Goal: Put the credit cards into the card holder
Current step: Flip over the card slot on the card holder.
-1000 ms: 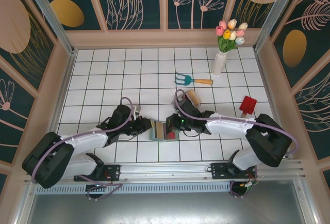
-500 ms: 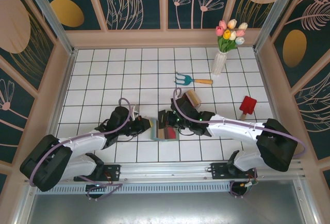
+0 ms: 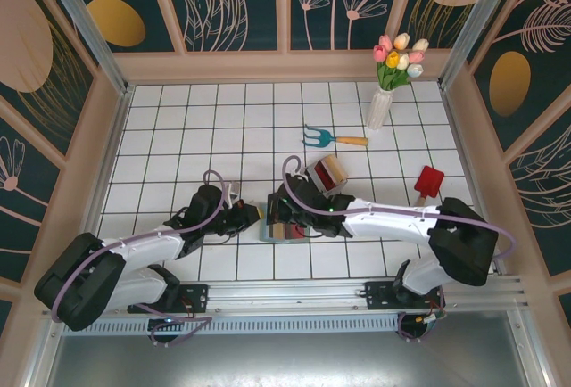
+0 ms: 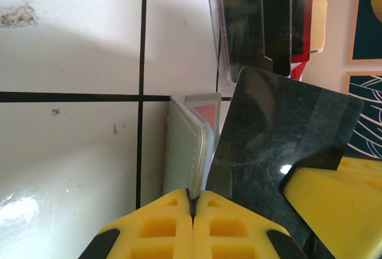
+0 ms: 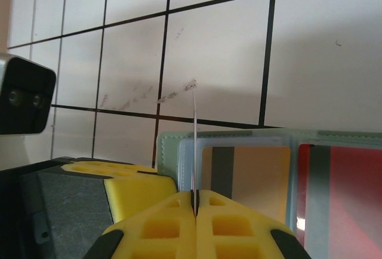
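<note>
Pincers are both clamping: the left pincer (image 4: 193, 206) is pinching the open, flat sage-green wallet-like card holder (image 4: 179, 145) by its edge, probably steadying it on the table (image 3: 178, 137). The right pincer (image 5: 194, 193) is gripping a thin dark plastic credit card (image 4: 280, 145) edge-down over the holder, seemingly for insertion.

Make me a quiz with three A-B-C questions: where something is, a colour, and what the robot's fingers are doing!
1. Where is the vase? A far right B near left C near middle
2. What colour is the shovel? A blue B red C green
3. The right fingers are: A wide open B shut on a dark card C shut on the vase
Answers: 1 A, it stands near the far right corner. 2 B, its blade is red. 3 B, they pinch the card's edge.
</note>
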Controlling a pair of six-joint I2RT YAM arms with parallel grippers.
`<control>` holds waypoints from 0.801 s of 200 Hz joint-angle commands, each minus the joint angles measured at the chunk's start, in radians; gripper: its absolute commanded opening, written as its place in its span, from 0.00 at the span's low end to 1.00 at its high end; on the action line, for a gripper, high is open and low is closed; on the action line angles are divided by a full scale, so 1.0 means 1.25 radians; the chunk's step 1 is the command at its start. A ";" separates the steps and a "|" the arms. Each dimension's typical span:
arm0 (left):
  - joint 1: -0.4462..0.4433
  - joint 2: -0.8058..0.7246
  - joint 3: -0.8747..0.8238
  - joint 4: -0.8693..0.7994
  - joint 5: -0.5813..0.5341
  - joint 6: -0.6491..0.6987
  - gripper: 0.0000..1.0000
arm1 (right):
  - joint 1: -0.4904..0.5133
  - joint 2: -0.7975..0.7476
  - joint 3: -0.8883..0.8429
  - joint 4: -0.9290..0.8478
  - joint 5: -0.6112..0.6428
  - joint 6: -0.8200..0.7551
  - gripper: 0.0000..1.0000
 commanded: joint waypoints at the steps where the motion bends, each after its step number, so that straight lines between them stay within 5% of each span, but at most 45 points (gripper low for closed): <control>1: -0.003 -0.021 -0.010 0.038 -0.006 -0.011 0.02 | 0.025 0.017 0.055 -0.078 0.090 0.012 0.00; 54: -0.003 -0.045 -0.011 0.021 -0.024 -0.014 0.01 | 0.060 0.067 0.157 -0.268 0.198 -0.001 0.00; 127: -0.003 -0.055 -0.009 -0.017 -0.042 -0.001 0.01 | 0.072 0.077 0.196 -0.360 0.251 0.002 0.00; 160: -0.003 -0.037 -0.006 -0.072 -0.094 0.032 0.03 | 0.056 0.026 0.135 -0.265 0.188 -0.031 0.00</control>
